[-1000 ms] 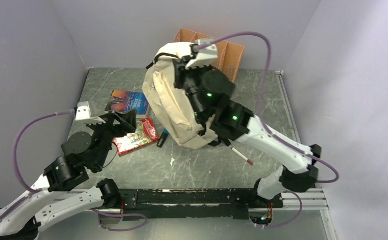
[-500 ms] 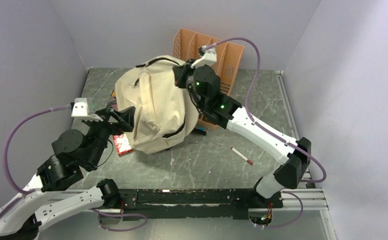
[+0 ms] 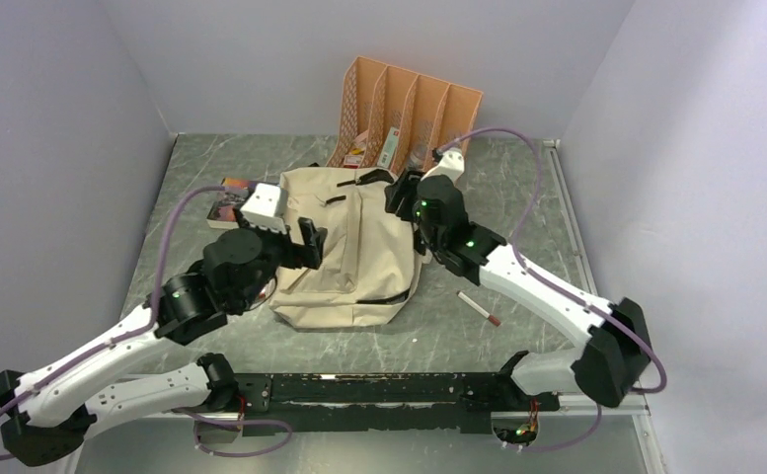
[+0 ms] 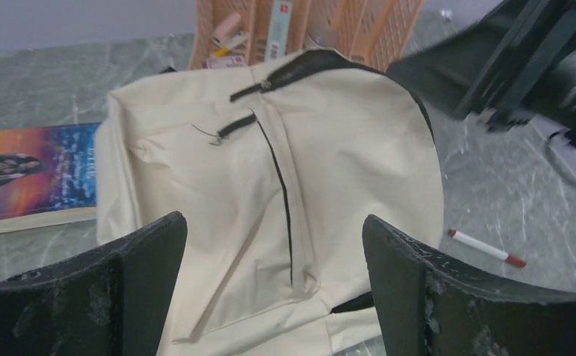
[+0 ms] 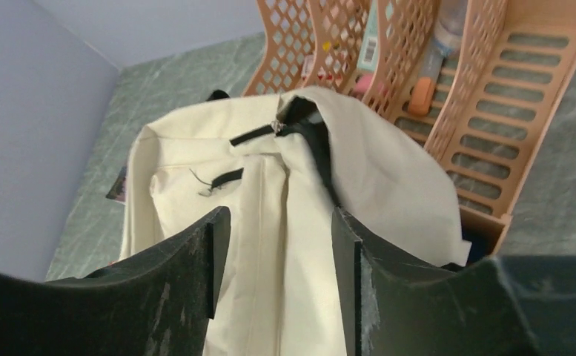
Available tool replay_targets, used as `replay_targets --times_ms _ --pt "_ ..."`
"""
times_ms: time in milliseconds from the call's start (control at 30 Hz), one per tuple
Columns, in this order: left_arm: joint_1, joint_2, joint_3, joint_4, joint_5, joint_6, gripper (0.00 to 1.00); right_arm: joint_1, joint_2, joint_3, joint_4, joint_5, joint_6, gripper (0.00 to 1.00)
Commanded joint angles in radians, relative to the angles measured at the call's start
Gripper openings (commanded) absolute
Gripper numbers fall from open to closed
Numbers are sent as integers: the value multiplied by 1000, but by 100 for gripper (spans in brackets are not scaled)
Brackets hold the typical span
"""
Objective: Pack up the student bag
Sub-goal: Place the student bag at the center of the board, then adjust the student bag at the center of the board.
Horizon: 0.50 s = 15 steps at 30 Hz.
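Observation:
The student bag [image 3: 351,252], beige with dark zippers, lies flat on the table with its top toward the back. My left gripper [image 3: 307,243] hovers over its left side, jaws wide open and empty; in the left wrist view the bag [image 4: 270,178] fills the space below the gripper [image 4: 273,245]. My right gripper [image 3: 400,193] sits at the bag's top right corner. In the right wrist view its jaws [image 5: 273,245] stand apart above the bag [image 5: 285,200], gripping nothing. The black handle and zipper pull [image 5: 299,126] lie just ahead.
An orange file organizer [image 3: 411,107] holding small items stands behind the bag. A colourful book [image 4: 32,174] lies left of the bag, partly under it. A white pen with a red tip [image 3: 479,307] lies to the bag's right.
The right gripper brought the raised bag down flat on the table and opened, letting it go. The left arm swung right, over the bag. The arm now hides most of the red book from above.

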<state>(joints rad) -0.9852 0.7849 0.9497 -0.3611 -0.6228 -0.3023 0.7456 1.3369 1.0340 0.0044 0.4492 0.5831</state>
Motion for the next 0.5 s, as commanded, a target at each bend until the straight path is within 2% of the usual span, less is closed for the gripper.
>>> replay_targets --times_ms 0,133,233,367,467 --pt "5 86 -19 97 125 10 92 -27 -126 -4 -65 -22 -70 58" --pt "3 177 -20 172 184 0 92 -61 -207 -18 -179 -83 -105 61" --pt "-2 242 -25 234 219 -21 95 -84 -263 -43 -268 -70 -111 61" --pt "-65 345 10 294 149 -60 97 -156 -340 -123 -340 -41 -65 62" --pt "-126 489 128 244 51 -112 97 -247 -370 -187 -357 -102 -19 62"
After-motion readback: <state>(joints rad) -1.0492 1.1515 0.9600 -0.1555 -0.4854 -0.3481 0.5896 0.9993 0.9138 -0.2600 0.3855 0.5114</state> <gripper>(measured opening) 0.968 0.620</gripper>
